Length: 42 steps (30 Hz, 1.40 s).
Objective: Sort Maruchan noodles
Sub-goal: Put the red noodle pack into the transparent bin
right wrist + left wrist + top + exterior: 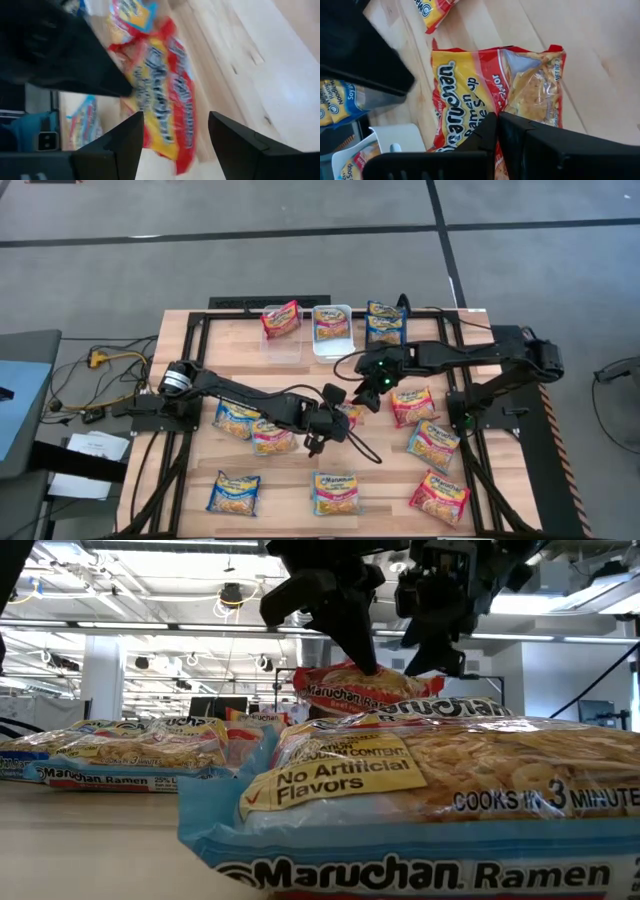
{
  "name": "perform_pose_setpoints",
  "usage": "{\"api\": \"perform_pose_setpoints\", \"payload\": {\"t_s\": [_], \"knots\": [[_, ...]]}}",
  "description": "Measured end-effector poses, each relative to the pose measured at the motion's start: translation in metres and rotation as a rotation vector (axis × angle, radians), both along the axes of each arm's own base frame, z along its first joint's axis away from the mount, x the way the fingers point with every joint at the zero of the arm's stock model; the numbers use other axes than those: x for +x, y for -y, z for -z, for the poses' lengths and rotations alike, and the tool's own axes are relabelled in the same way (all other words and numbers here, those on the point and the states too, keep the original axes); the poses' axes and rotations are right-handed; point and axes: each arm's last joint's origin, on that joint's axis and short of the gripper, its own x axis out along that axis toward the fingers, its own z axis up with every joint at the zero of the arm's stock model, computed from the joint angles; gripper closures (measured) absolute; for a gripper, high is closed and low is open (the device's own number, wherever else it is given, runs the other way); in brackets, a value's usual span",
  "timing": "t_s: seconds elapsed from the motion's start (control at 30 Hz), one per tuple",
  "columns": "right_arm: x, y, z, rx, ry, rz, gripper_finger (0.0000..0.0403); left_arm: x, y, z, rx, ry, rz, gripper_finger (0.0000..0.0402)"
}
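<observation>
A: How many Maruchan noodles (233,493) are sorted?

B: Most lie loose on the table (190,455). The left gripper (345,416), fingers pressed shut, holds up a red packet (495,95); the right gripper (372,387) is part open beside it. Farther back, four packets sit at the bins (332,328), it seems.

In the low view the nearest blue Maruchan packet (420,810) is cut off by the bottom and right edges and hides most of the table behind it. Behind it, a red packet (350,690) shows only its top. In the right wrist view, a red packet (165,90) is blurred, its print unreadable.
</observation>
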Motion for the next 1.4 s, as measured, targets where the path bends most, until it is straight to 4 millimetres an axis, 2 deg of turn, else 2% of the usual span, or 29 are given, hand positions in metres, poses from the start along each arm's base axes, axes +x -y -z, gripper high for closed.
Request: {"api": "perform_pose_setpoints", "payload": {"t_s": [0.2, 0.63, 0.77, 1.0, 1.13, 1.4], "knots": [[0.011, 0.002, 0.018, 0.037, -0.036, -0.021, 0.0156, -0.001, 0.002, 0.000, 0.018, 0.003, -0.004, 0.0401], [0.027, 0.003, 0.035, 0.146, -0.015, -0.081, 0.0166, -0.001, 0.002, -0.001, 0.046, 0.003, -0.004, 0.0401], [0.027, 0.003, 0.037, 0.150, -0.030, -0.076, 0.0210, -0.001, 0.001, -0.001, 0.059, 0.003, -0.014, 0.0401], [0.028, 0.001, 0.036, 0.163, -0.021, -0.067, 0.0336, -0.001, 0.001, -0.001, 0.062, 0.008, -0.020, 0.0401], [0.029, -0.003, 0.036, 0.149, -0.025, -0.067, 0.0384, 0.000, 0.001, -0.002, 0.067, 0.022, -0.033, 0.0401], [0.028, -0.007, 0.038, 0.122, -0.046, -0.055, 0.0391, -0.005, -0.003, -0.008, 0.155, 0.045, -0.136, 0.0401]]}}
